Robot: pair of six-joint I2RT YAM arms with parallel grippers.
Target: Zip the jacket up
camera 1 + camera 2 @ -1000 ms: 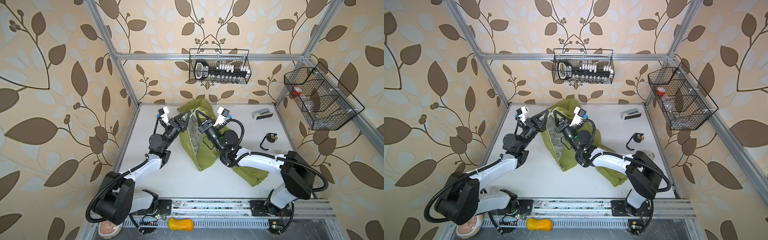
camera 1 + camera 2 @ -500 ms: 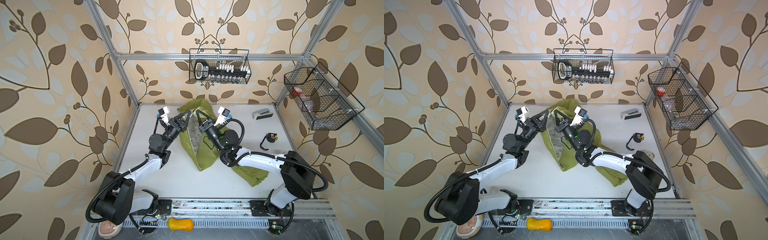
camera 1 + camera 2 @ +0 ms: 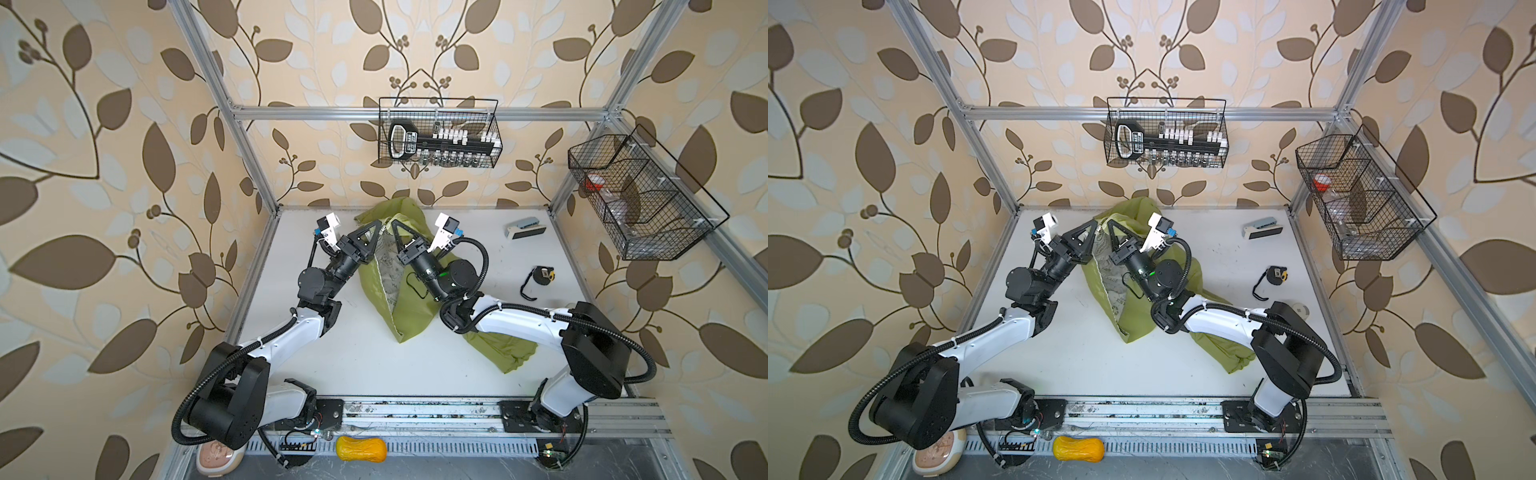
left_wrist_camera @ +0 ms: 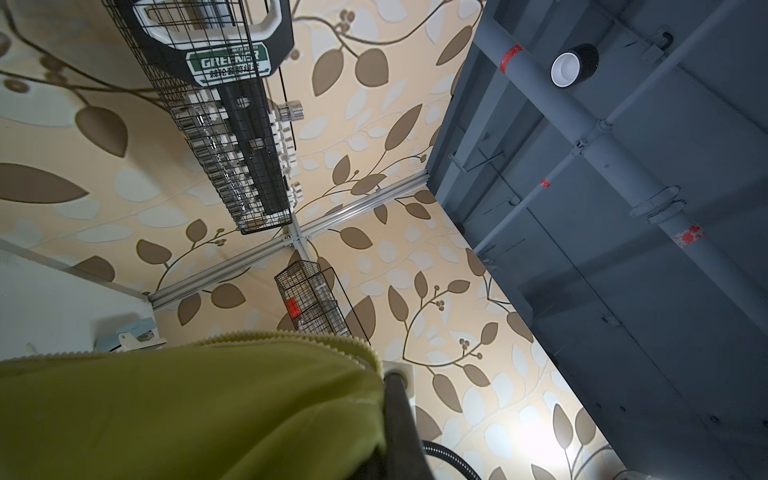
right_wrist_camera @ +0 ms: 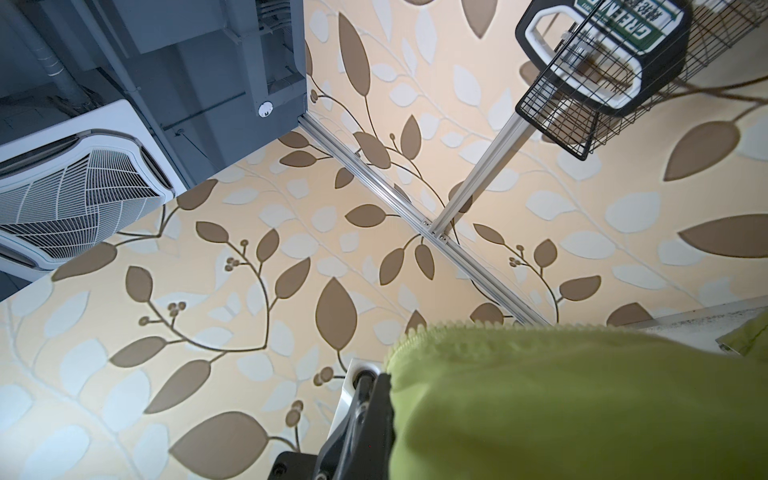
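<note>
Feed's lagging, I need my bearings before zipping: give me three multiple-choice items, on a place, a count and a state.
1. In the top views, relative to the jacket, the tape measure lies: A) left B) underneath C) right
2. Wire baskets on the walls: A) one B) two C) four
3. The jacket front is: A) open B) zipped shut C) folded flat

C: it lies on the table to the jacket's right.
B: a back-wall basket and a side-wall basket.
A: lining shows between edges that the left hand and right hand pinch.
</note>
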